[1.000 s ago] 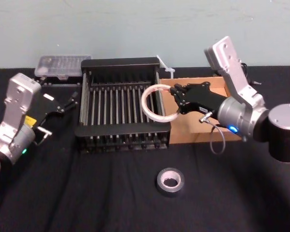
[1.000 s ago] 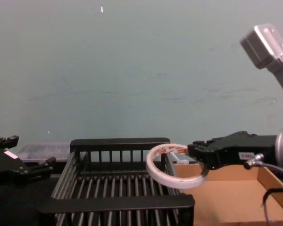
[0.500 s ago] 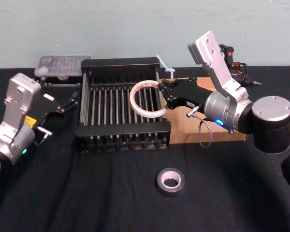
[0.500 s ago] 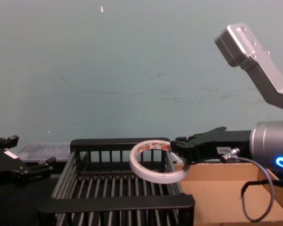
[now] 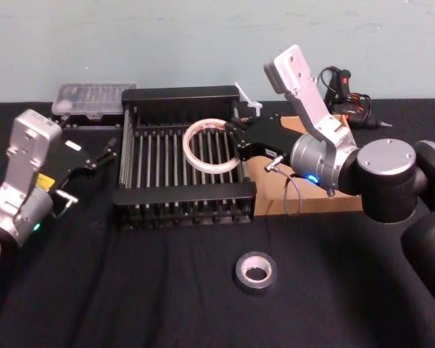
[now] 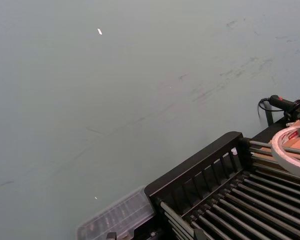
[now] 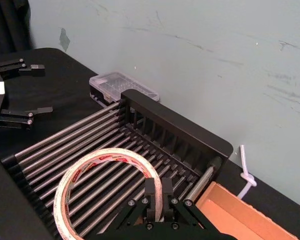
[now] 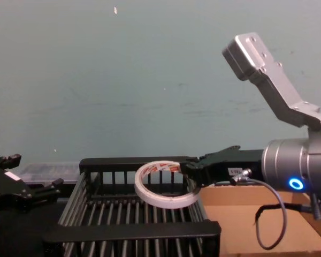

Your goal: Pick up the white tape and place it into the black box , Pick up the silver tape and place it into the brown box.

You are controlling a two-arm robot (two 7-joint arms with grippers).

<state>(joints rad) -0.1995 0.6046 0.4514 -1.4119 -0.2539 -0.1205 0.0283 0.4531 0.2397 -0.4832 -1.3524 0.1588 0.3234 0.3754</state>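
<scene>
1. Currently, the right gripper (image 5: 235,141) is pinched shut on the wall of the white tape (image 5: 192,156), with one finger inside the ring and one outside. The roll projects ahead of the fingertips and lies roughly flat.
2. Change: over the last second the gripper has carried the roll sideways, away from the brown box (image 5: 272,199), which now lies back beneath the wrist. The roll previously overhung the shared wall between the two containers. It now hangs wholly over barred floor.
3. The black box (image 5: 177,94) is directly below the fingertips. In the chest view the roll sits at about rim height, clear of the bars and touching neither wall.
4. Assessment: transport for the first item appears nearly complete. What remains is just a release, and the roll is placed far enough inside the rim that a drop should land within the box.
5. The silver tape (image 5: 241,270) lies flat on the table, well apart from the gripper on the robot's side, and is not yet handled.
6. The left gripper (image 5: 105,152) is parked to the left of the black box, fingers spread and holding nothing.
</scene>
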